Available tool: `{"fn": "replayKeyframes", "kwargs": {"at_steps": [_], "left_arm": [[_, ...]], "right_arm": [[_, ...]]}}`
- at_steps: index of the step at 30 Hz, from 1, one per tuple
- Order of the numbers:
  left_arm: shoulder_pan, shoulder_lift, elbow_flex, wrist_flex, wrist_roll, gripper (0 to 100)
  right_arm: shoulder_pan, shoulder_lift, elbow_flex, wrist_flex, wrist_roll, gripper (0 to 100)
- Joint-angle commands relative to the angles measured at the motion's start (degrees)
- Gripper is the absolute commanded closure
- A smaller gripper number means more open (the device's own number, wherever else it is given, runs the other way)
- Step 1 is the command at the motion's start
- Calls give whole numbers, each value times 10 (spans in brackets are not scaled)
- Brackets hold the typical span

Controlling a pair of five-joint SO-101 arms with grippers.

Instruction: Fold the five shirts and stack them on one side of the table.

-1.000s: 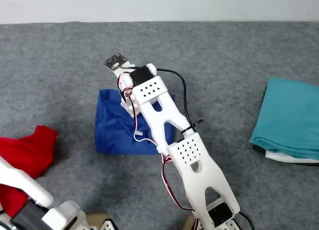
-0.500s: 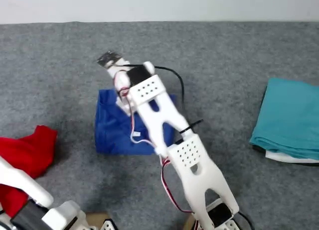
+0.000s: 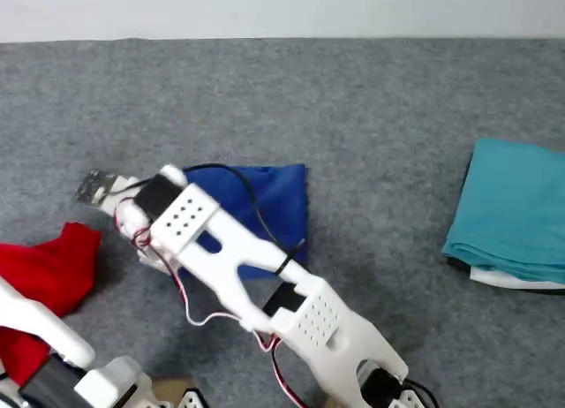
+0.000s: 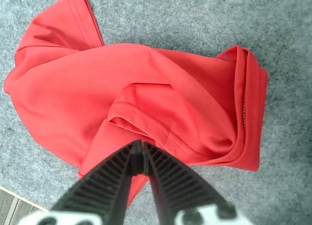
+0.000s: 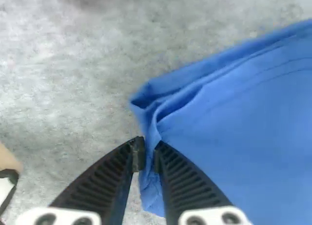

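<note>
Tugging blue shirt (image 3: 275, 194) leftward: right hand (image 5: 147, 150)

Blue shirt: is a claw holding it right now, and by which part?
Yes. The right claw is shut on the blue shirt, pinching a bunched fold of cloth at the shirt's corner edge.

I'm seeing bright, even overhead light; soft shadows hug the right arm (image 3: 231, 251) and teal stack (image 3: 516, 209). Right wrist mat (image 5: 58, 64) looks overexposed.
</note>
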State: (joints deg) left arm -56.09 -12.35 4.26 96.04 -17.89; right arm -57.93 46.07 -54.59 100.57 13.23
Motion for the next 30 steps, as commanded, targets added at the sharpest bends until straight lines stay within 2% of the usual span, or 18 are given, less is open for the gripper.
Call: {"fn": "replayKeyframes", "kwargs": {"at_steps": [1,4,9,11,13,15,20,24,30], "left_arm": [[1,-21,12,-22,1,993],[-1,-25,31,-31,0,993],[-1,-25,39,-39,0,993],[0,-25,38,-44,0,993],[0,-25,37,-50,0,993],[0,-25,37,-54,0,993],[0,-25,37,-55,0,993],[1,-22,37,-55,0,992],[2,-21,38,-55,2,992]], "right_arm": [[-6,-27,-10,22,-15,836],[13,-51,-42,22,-35,806],[59,-81,-64,23,-18,809],[78,-83,-55,24,-18,835],[87,-82,-33,23,-18,909],[84,-81,-4,22,-14,995],[51,-77,77,22,-3,987],[15,-27,87,15,-3,988],[17,57,60,-103,2,988]]}}
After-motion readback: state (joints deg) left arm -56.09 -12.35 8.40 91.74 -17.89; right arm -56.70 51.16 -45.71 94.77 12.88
